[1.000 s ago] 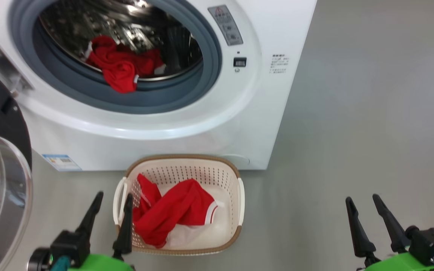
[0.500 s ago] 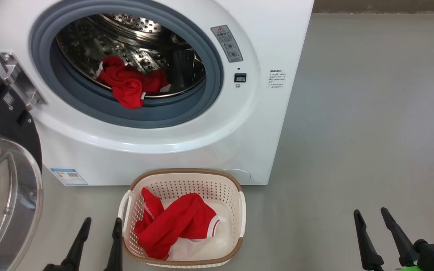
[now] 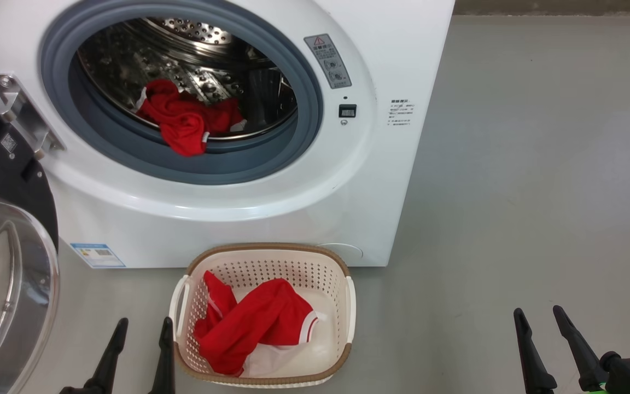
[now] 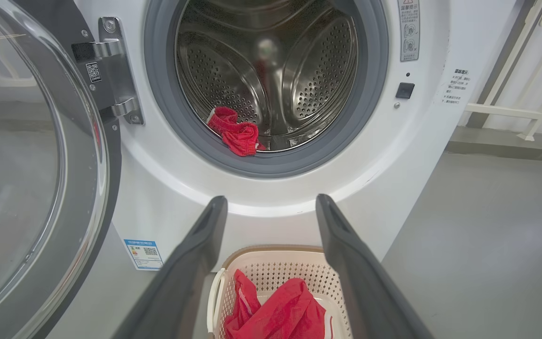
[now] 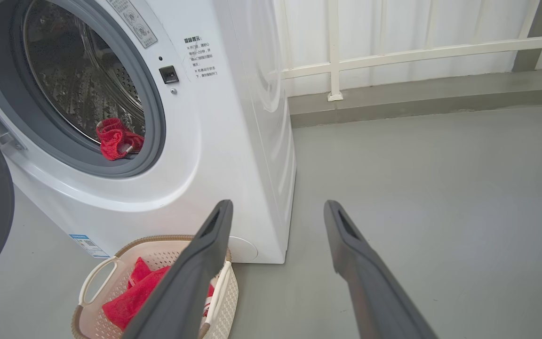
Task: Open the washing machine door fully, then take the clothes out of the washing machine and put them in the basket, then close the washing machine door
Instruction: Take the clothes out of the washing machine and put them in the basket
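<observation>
The left pincer [image 3: 145, 323] has pulled back empty and wide, one red jersey [image 3: 255, 323] in the basket [image 3: 268, 249] just to its right, a second red garment [image 3: 184, 120] waiting ahead in the drum [image 3: 123, 65]; the right pincer [image 3: 538, 312] is wide too.

You've got the washing machine [image 3: 271, 219], a white front-loader, w/ its door [image 3: 9, 246] swung wide open to the left, black rim & bulging clear glass showing. In the steel drum [image 3: 184, 60] a red garment [image 3: 186, 123] lies bunched at the front btm, one fold hanging over the lip onto the grey rubber ring [image 3: 293, 148]. The basket [image 3: 268, 249], cream perforated plastic w/ brown rim, sits on the floor [image 3: 512, 191] just in front of the machine, holding a 2nd red garment [image 3: 255, 323] w/ white trim, crumpled toward its left.
</observation>
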You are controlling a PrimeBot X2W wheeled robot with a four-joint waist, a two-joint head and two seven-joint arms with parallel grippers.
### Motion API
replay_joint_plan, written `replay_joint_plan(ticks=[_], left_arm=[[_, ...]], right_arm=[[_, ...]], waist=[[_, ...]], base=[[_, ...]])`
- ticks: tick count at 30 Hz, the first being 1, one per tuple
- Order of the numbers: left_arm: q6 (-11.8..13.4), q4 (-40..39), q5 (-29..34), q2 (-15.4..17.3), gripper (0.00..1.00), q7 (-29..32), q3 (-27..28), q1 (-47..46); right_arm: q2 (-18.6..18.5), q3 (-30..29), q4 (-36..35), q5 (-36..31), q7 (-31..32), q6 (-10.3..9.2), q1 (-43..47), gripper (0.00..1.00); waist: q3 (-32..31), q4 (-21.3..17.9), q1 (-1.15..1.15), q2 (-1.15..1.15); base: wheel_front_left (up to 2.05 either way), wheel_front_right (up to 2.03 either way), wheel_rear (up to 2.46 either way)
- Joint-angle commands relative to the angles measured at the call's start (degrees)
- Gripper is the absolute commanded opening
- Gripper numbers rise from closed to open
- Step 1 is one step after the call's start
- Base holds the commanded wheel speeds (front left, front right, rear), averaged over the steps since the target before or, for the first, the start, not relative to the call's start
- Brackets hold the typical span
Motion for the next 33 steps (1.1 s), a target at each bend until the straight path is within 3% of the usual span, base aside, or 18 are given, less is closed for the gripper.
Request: replay_joint_plan(ticks=[1,13,21,33], left_arm=[[0.55,-1.51,-1.04,0.62,1.00,-0.29,1.74,-0.73],[1.57,3.74,1.05,0.62,1.00,-0.29,-0.64,-9.01],[2.15,12.58,3.98,0.63,1.00,-0.29,-2.76,-24.63],[3.98,33.05,7.22,2.81,1.00,0.14,-4.36,-52.14]], right_arm=[[-0.74,1.25,-1.36,0.27,-0.37,0.37,-1.31,1.00],[-0.26,1.24,-1.79,0.27,-0.37,0.37,-3.72,1.00],[0.06,2.04,-2.33,0.13,-0.37,0.37,-7.83,1.00],[0.39,2.57,-3.17,0.28,-0.37,0.37,-14.79,1.00]], waist=[[0.05,-0.10,0.00,0.00],[4.39,0.08,0.00,0.00],[11.45,-0.16,0.00,0.00],[22.75,-1.42,0.00,0.00]], base=[[0.00,0.00,0.00],[0.00,0.00,0.00],[0.00,0.00,0.00],[0.00,0.00,0.00]])
